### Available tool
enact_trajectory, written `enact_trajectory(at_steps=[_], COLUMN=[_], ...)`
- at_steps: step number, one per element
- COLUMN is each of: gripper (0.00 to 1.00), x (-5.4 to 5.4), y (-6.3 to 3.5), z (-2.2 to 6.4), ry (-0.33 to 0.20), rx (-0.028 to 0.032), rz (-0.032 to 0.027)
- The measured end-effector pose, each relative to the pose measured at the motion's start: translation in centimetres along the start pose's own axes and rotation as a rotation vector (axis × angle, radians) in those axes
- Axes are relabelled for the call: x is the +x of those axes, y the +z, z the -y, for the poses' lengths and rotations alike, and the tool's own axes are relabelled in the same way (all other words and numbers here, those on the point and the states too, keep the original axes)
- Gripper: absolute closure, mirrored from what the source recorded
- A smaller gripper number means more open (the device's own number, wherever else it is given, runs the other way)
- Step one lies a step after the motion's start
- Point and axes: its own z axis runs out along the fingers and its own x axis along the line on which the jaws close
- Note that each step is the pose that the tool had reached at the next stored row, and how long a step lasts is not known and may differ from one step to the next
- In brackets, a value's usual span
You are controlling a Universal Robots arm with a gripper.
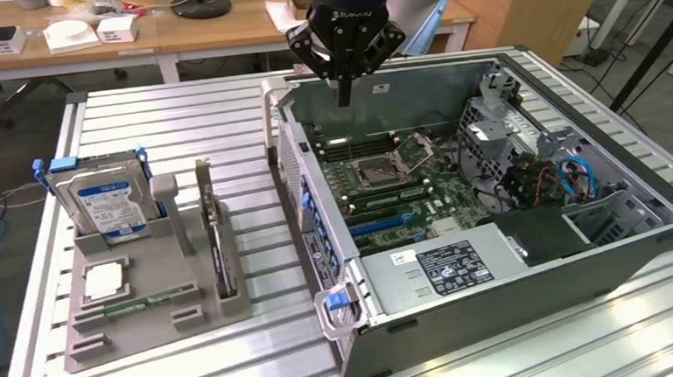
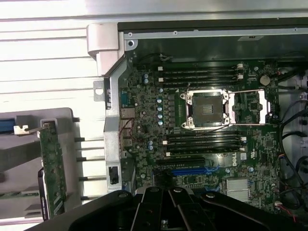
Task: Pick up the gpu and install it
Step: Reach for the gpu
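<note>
- The black robot gripper [image 1: 343, 93] hangs at the upper centre of the exterior view, above the rear wall of the open grey computer case [image 1: 532, 317]. Its fingers are clenched together with nothing between them.
- The gpu [image 1: 218, 239], a thin dark green-black circuit card with a silver bracket, is left of centre in that view, well apart from the gripper and not yet picked up.
- It stands on its long edge in a slot of the grey plastic holder [image 1: 146, 327], which likely leaves its top edge free for a pinch from above.
- The case lies on its side on the slatted aluminium table [image 1: 168, 120], so the green motherboard [image 1: 395, 185] and its blue expansion slot [image 1: 380, 223] face upward.
- The wrist view looks straight down on gpu [image 2: 52, 168] and slot [image 2: 190, 171].
</note>
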Motion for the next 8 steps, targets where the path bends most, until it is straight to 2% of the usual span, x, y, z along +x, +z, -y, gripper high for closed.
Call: enact_trajectory(at_steps=[8], gripper=[0.89], x=[0.75], y=[-0.02], z=[0.06], ry=[0.0], rx=[0.0], rz=[0.0])
